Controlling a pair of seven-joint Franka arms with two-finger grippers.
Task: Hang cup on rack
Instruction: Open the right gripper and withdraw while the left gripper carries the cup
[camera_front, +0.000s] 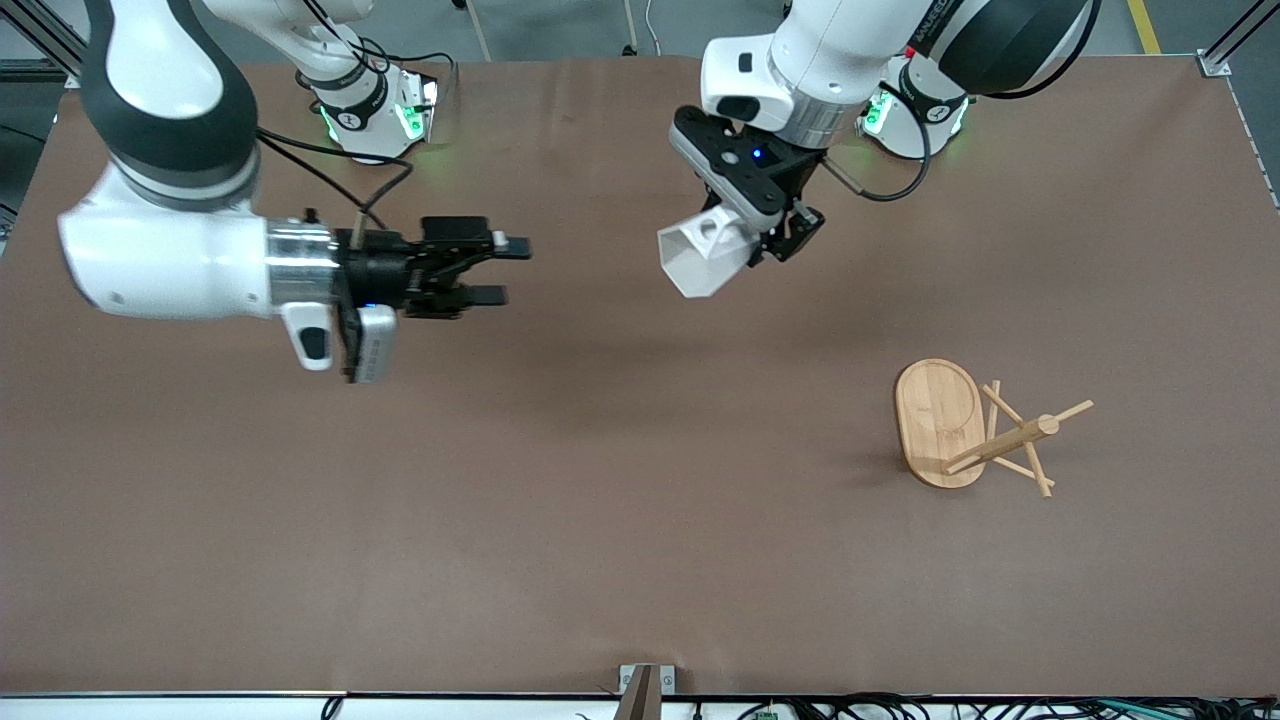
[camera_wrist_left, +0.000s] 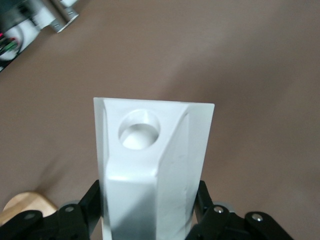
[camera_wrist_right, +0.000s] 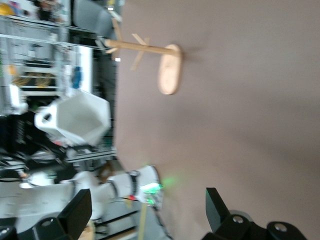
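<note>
My left gripper is shut on the white faceted cup and holds it up in the air over the middle of the table. In the left wrist view the cup fills the space between the black fingers, with its handle's round hole facing the camera. The bamboo rack stands on the table toward the left arm's end, its oval base, post and pegs all free. My right gripper is open and empty, up in the air toward the right arm's end. The right wrist view shows the cup and the rack farther off.
The brown table bears only the rack. A small metal bracket sits at the table's edge nearest the front camera. The arms' bases with green lights stand at the edge farthest from that camera.
</note>
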